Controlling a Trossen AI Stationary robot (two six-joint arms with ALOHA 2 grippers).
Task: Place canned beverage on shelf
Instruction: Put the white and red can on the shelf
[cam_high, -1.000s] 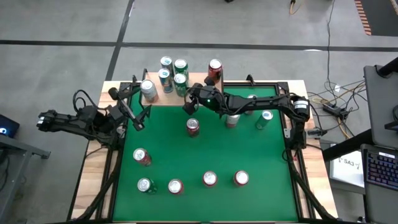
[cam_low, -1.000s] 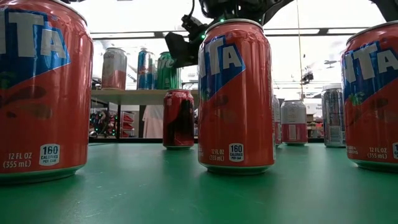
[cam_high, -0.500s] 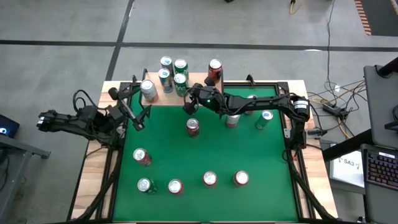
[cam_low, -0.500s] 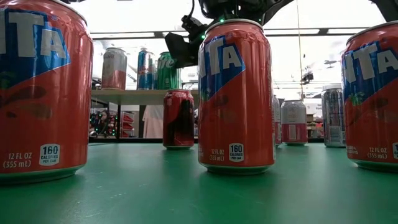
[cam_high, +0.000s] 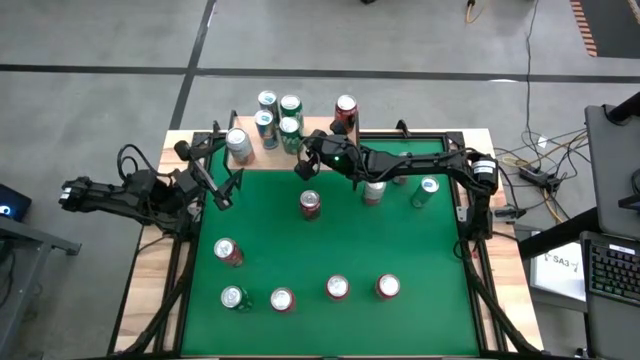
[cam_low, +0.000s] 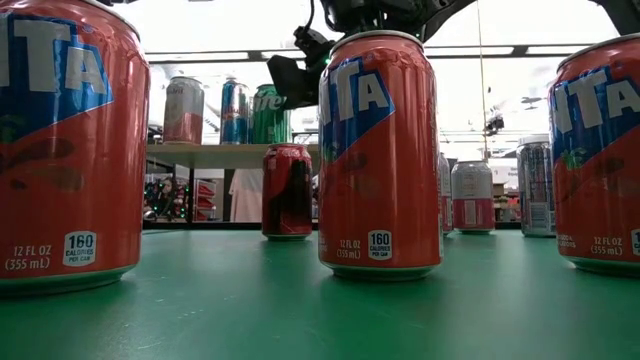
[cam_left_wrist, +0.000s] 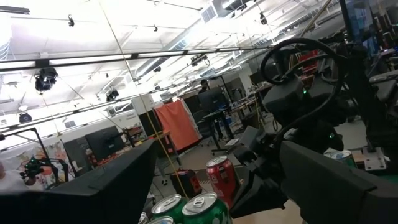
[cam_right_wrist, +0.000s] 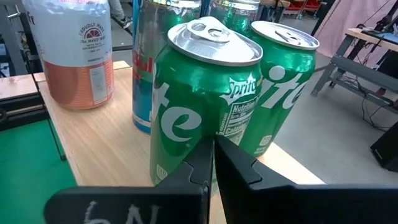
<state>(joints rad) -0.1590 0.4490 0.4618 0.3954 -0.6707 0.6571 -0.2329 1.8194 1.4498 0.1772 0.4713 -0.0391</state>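
The shelf (cam_high: 318, 127), a light-wood board, stands at the table's far left and bears several cans. Among them are two green cans (cam_right_wrist: 280, 81), two blue ones (cam_right_wrist: 146, 68), a pale one (cam_right_wrist: 74, 50) and a red one (cam_high: 345, 108). My right gripper (cam_right_wrist: 212, 149) is shut and holds nothing. It hovers level at the shelf's near edge, its tips right before the nearer green can (cam_right_wrist: 199, 93), which stands upright on its base on the board. My left gripper (cam_high: 222, 190) waits open at the table's left edge. My right gripper's shut fingertips (cam_right_wrist: 205, 158) come level from the right at the lower wall of the nearer green can (cam_right_wrist: 186, 149). Whether they touch the can, I cannot tell.
On the green table (cam_high: 400, 240) stand several red cans, one in the middle (cam_high: 310, 203) and a row near the front edge (cam_high: 337, 288). A silver can (cam_high: 373, 190) and a green can (cam_high: 427, 190) stand under my right arm. Big red cans (cam_low: 380, 150) fill the low view.
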